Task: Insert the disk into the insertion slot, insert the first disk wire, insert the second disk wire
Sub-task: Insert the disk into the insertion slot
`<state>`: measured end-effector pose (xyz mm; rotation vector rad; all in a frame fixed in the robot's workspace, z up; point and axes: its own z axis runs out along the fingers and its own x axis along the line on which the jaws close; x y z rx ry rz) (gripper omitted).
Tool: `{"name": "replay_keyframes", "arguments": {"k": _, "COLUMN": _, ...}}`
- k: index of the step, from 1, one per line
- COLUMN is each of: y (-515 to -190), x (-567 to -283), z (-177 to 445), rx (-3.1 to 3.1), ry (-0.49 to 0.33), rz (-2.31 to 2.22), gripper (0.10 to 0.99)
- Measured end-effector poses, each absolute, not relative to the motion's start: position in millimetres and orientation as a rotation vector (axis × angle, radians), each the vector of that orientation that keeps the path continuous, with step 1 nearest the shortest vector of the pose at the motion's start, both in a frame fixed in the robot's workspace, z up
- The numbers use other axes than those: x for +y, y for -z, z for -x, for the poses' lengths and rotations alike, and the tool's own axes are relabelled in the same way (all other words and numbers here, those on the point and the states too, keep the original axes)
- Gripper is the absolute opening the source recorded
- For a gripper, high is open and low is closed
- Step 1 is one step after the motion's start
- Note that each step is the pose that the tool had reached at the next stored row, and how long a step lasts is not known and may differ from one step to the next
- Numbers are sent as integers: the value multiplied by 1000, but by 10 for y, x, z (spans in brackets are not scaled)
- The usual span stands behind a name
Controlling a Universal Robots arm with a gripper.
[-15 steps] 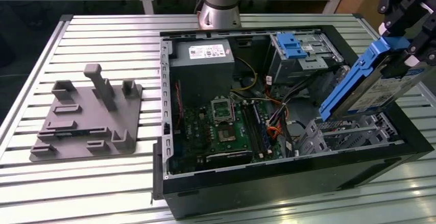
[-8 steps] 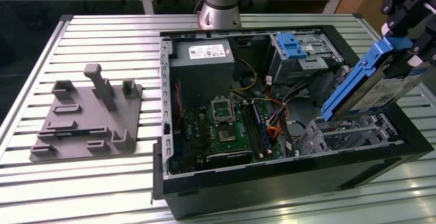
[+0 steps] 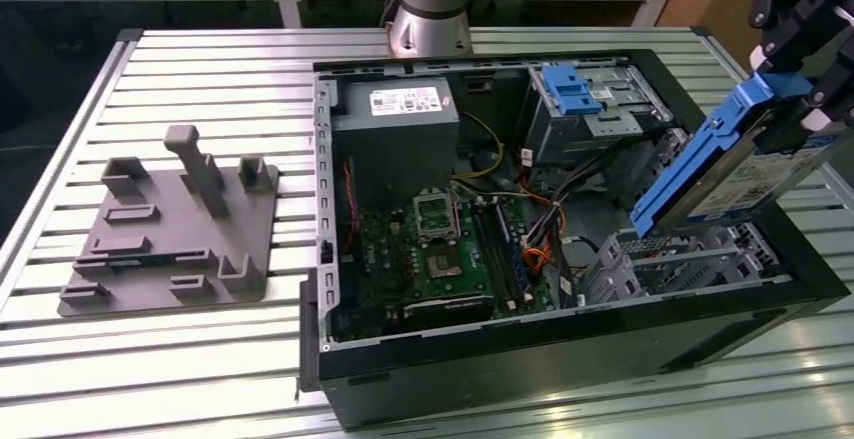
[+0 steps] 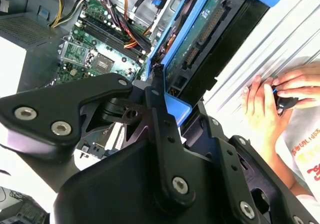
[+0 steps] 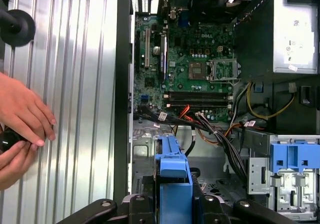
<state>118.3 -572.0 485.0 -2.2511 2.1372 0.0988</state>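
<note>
The disk (image 3: 738,164), framed in its blue bracket, is hanging tilted over the open computer case (image 3: 534,359), its lower end just above the grey drive cage (image 3: 674,259); my gripper (image 3: 797,79) is gripping its upper end, fingers (image 4: 156,84) clamping the bracket; a person's hands (image 5: 20,124) are hovering over the slatted table (image 3: 200,69) beside the case.

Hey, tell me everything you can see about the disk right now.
The disk is a flat silver drive with a white label in a bright blue plastic bracket; the second wrist view shows its green circuit board. The claw grips its upper end, holding it steeply tilted in the air, lower end close over the grey slot at the exterior view's right, not inserted.
</note>
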Motion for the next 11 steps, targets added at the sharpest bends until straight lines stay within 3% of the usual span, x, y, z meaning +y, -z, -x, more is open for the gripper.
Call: {"name": "replay_keyframes", "arguments": {"k": 11, "y": -4810, "x": -5720, "z": -1328, "rx": 2145, "ry": -109, "rz": 2252, "gripper": 365}}
